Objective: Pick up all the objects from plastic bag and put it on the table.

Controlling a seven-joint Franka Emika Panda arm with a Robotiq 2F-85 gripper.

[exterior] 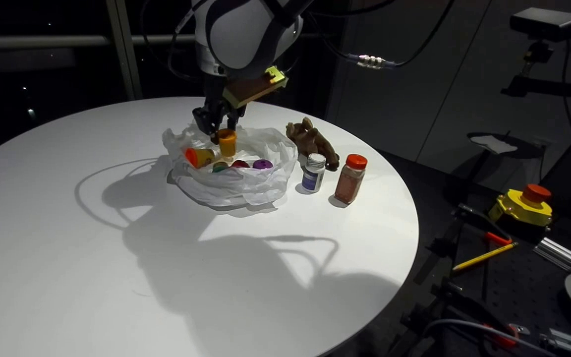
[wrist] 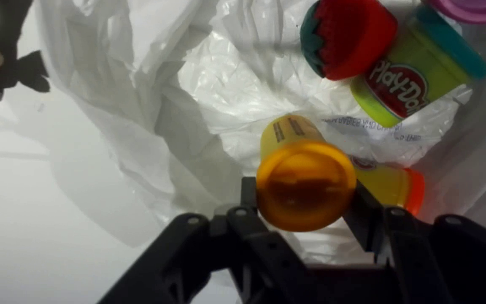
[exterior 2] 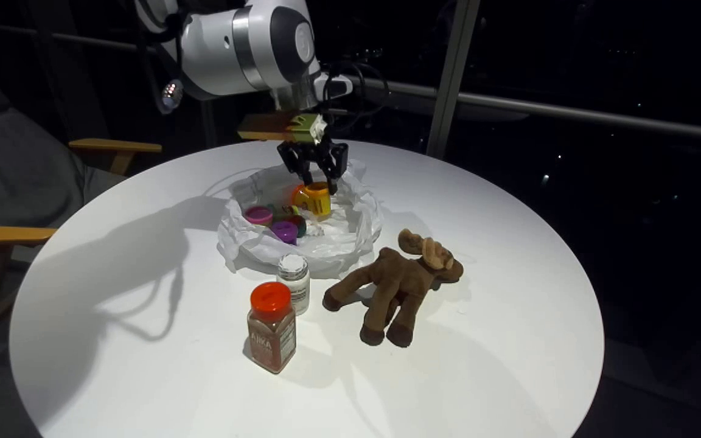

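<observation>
My gripper is shut on a yellow tub with an orange lid. One finger presses each side of the lid. In both exterior views the tub is upright inside the white plastic bag; I cannot tell whether its base touches the bag. A red-lidded tub lies on its side beside it, partly behind a finger. A teal-lidded Play-Doh tub and a red strawberry-like toy lie in the bag. A pink-lidded tub and a purple object are also inside.
The bag stands open on a round white table. Beside it are a brown moose plush, a white bottle and a red-capped jar. The crumpled bag rim rises around the gripper.
</observation>
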